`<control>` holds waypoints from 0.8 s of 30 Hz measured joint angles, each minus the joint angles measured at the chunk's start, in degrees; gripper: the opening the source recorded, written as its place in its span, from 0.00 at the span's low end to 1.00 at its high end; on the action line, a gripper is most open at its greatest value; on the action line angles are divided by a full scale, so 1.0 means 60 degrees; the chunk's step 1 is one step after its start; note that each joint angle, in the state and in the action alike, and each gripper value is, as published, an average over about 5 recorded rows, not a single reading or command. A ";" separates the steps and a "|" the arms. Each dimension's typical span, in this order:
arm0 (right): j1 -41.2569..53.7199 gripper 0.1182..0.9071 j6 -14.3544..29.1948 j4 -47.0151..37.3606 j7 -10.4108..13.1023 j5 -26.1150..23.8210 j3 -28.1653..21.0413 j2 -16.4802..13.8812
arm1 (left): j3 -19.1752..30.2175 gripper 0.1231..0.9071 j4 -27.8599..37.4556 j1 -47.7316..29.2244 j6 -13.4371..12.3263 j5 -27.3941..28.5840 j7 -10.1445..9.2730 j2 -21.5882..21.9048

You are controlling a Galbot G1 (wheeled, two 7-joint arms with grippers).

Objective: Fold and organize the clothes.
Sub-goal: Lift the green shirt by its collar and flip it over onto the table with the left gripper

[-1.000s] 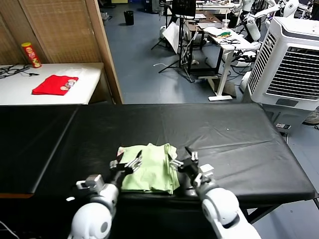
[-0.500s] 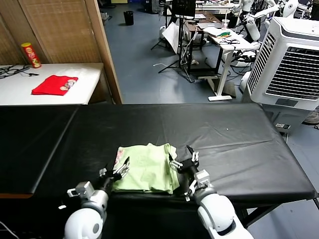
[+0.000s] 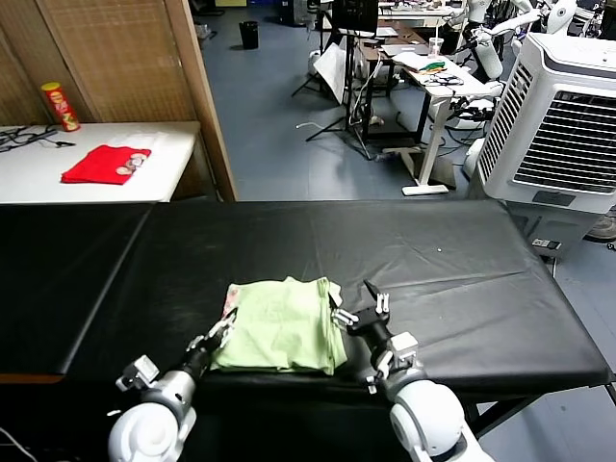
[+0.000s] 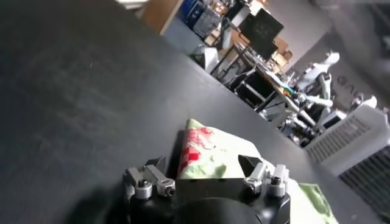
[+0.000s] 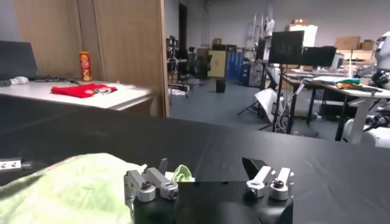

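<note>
T-shirt [image 3: 281,324] lies folded, collar leftward; left tool [image 3: 214,334] and right tool [image 3: 359,310] apart.

Black table [image 3: 462,260], red folded garment [image 3: 106,164] on white side table [image 3: 164,144], snack can [image 3: 60,106], white air cooler [image 3: 563,125]

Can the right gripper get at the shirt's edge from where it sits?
Probably yes: the right gripper sits open right beside the shirt, with only bare tabletop between them.

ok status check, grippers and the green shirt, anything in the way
Left gripper at the shirt's left edge, right gripper open at its right edge. Green T-shirt folded near the table's front edge. Nothing in the way.
</note>
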 joint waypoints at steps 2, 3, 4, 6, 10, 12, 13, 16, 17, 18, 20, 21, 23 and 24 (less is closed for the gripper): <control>-0.0020 0.86 0.0010 0.0010 -0.0002 -0.0041 0.0013 0.0016 | -0.0033 0.45 0.0030 0.0011 0.0025 -0.0074 -0.0007 0.0014; -0.0036 0.86 0.0015 0.0017 -0.0003 -0.0066 0.0023 0.0025 | -0.0043 0.39 0.0028 0.0019 0.0032 -0.0061 -0.0010 0.0024; -0.0056 0.86 0.0019 0.0029 -0.0005 -0.0093 0.0036 0.0036 | -0.0050 0.30 0.0012 0.0028 0.0034 -0.0011 -0.0011 0.0039; -0.0104 0.86 0.0026 0.0062 -0.0007 -0.0142 0.0067 0.0062 | -0.0053 0.18 -0.0065 0.0055 0.0014 0.0247 -0.0012 0.0086; -0.0229 0.86 0.0040 0.0140 0.0008 -0.0300 0.0161 0.0135 | -0.0053 0.02 -0.0344 0.0142 -0.0185 0.1277 0.0007 0.0235; -0.0304 0.86 0.0054 0.0163 0.0036 -0.0469 0.0219 0.0181 | -0.0093 0.02 -0.0532 0.0186 -0.0285 0.1992 0.0017 0.0339; -0.0342 0.86 0.0062 0.0169 0.0051 -0.0552 0.0246 0.0202 | -0.0136 0.02 -0.0628 0.0200 -0.0312 0.2398 0.0017 0.0408; -0.0454 0.86 0.0099 0.0195 0.0094 -0.0744 0.0318 0.0265 | -0.0345 0.02 -0.0864 0.0226 -0.0363 0.3706 0.0005 0.0726; -0.0487 0.86 0.0114 0.0206 0.0104 -0.0782 0.0334 0.0287 | -0.0442 0.02 -0.0907 0.0229 -0.0392 0.4115 0.0010 0.0882; -0.0521 0.86 0.0134 0.0215 0.0113 -0.0818 0.0349 0.0312 | -0.0554 0.02 -0.0933 0.0229 -0.0426 0.4490 0.0019 0.1064; -0.0577 0.86 0.0178 0.0223 0.0125 -0.0871 0.0361 0.0355 | -0.0838 0.02 -0.0929 0.0209 -0.0491 0.5118 0.0037 0.1512; -0.0596 0.86 0.0198 0.0226 0.0128 -0.0891 0.0359 0.0373 | -0.1000 0.02 -0.0910 0.0192 -0.0530 0.5377 0.0049 0.1760; -0.0617 0.86 0.0227 0.0224 0.0134 -0.0924 0.0347 0.0400 | -0.1365 0.02 -0.0852 0.0151 -0.0605 0.5828 0.0066 0.2295; -0.0620 0.86 0.0235 0.0222 0.0135 -0.0935 0.0338 0.0410 | -0.1553 0.02 -0.0830 0.0136 -0.0639 0.6013 0.0072 0.2561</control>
